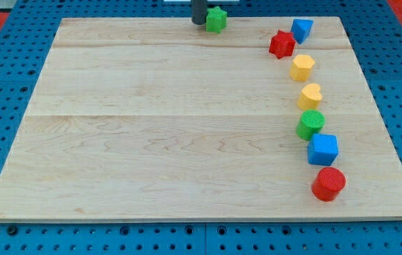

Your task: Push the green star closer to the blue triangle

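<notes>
The green star (216,20) sits at the view's top edge of the wooden board (151,127), a little right of centre. My tip (198,22) stands just left of the star, touching or nearly touching its left side. The blue triangle (301,30) lies at the view's top right, well to the right of the star. A red star (281,44) sits just below and left of the blue triangle.
Down the view's right side run a yellow hexagon-like block (302,67), a yellow heart (310,95), a green cylinder (310,125), a blue cube (322,149) and a red cylinder (328,183). A blue pegboard (2,106) surrounds the board.
</notes>
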